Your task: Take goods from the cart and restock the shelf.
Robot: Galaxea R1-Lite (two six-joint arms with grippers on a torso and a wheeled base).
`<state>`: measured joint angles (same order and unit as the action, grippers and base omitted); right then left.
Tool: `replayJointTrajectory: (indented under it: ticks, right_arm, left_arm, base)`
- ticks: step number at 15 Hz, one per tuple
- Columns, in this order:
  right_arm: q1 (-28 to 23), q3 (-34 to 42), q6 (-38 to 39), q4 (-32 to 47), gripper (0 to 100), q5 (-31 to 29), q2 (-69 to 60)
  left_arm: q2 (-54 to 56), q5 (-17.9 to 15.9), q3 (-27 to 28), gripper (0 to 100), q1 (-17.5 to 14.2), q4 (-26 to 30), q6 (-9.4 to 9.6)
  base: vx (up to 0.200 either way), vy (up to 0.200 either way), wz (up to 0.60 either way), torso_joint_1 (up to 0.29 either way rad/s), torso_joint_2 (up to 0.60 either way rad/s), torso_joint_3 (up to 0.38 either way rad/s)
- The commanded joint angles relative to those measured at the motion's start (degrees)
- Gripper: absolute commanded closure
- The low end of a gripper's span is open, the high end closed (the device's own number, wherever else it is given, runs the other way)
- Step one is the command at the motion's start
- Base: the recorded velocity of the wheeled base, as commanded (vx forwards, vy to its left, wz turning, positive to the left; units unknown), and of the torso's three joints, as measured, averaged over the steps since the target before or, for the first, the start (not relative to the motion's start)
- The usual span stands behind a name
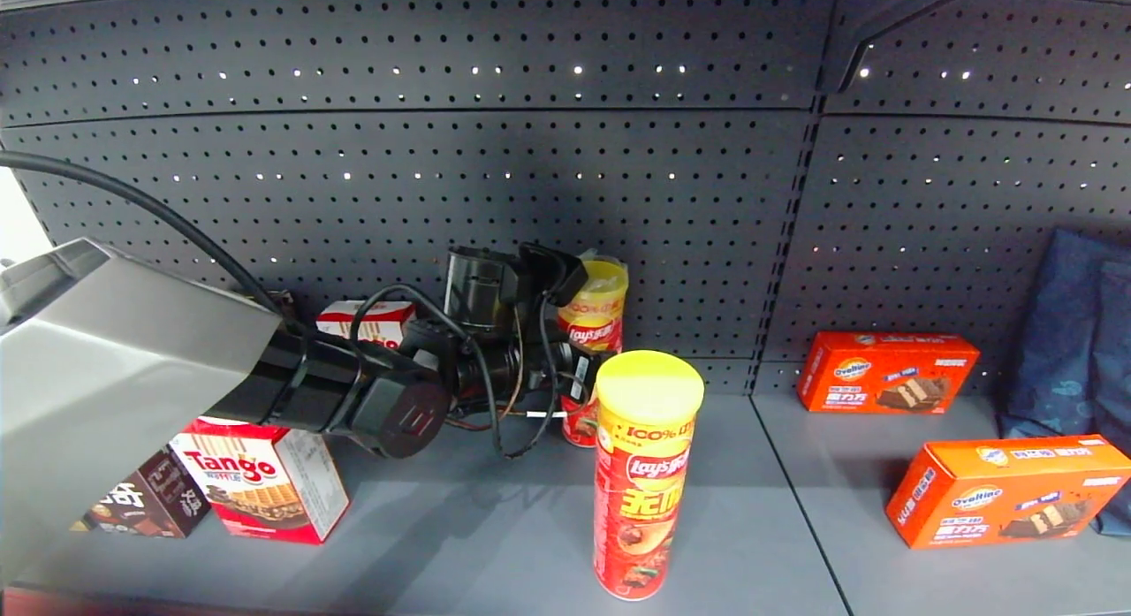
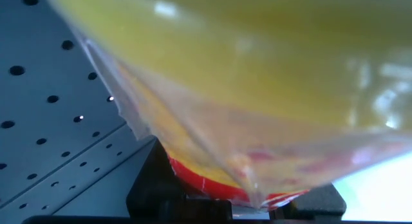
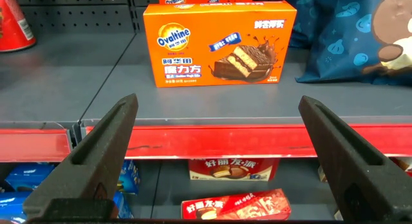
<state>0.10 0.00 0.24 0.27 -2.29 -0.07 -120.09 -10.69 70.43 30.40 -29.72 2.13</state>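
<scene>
Yellow-lidded and red-bodied, the front chips can (image 1: 648,475) stands upright on the shelf (image 1: 477,545); use it as your landmark. Just behind it and a little to its left, your left gripper (image 1: 570,351) is clamped on the rear chips can (image 1: 599,311). The left wrist view bears this out, with the yellow lid and red wall pressed between the dark fingers. The rear chips can stands close to the pegboard (image 1: 442,183), roughly upright. Cables cross its lower part, so you cannot tell whether its base is fully down on the shelf.

Your right gripper (image 3: 222,159) is spread wide and carries nothing. It hangs in front of the shelf edge, facing an orange box (image 3: 219,44) that lies well to the right of the front chips can.

By my reading, you are in the placing step: one can stocked, a second being set behind it. The next move calls for making sure the base sits flat before you let go. Then spread the fingers only enough to clear the can, and draw the arm back to the left of the front chips can. Your forearm passes close beside the wafer box (image 1: 265,483), which is well to the left, so a careless retreat could knock over either one.
</scene>
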Motion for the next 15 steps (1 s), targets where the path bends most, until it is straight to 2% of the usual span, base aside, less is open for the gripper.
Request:
replayJointTrajectory:
  ticks: [1, 3, 4, 10, 15]
  right_arm:
    - [-0.01, 0.0, 0.02, 0.0, 0, 0.01, 0.07]
    - [-0.01, 0.0, 0.02, 0.0, 0, 0.01, 0.07]
    - [-0.01, 0.0, 0.02, 0.0, 0, 0.01, 0.07]
    - [-0.01, 0.0, 0.02, 0.0, 0, 0.01, 0.07]
    - [-0.01, 0.0, 0.02, 0.0, 0, 0.01, 0.07]
  left_arm:
    - [-0.23, -0.03, 0.24, 100, 0.01, 0.01, -0.02]
    - [-0.14, 0.06, -0.29, 100, 0.18, -0.07, 0.06]
    - [-0.14, 0.06, -0.2, 0, 0.27, -0.07, 0.06]
    - [0.56, 1.11, -2.22, 0, 0.36, -1.3, -0.02]
    - [7.06, 1.73, -9.69, 0, -0.26, -1.3, -0.02]
  base:
    - [0.0, 0.0, 0.0, 0.0, 0.0, 0.0]
    - [0.0, 0.0, 0.0, 0.0, 0.0, 0.0]
    - [0.0, 0.0, 0.0, 0.0, 0.0, 0.0]
    - [0.0, 0.0, 0.0, 0.0, 0.0, 0.0]
    - [0.0, 0.0, 0.0, 0.0, 0.0, 0.0]
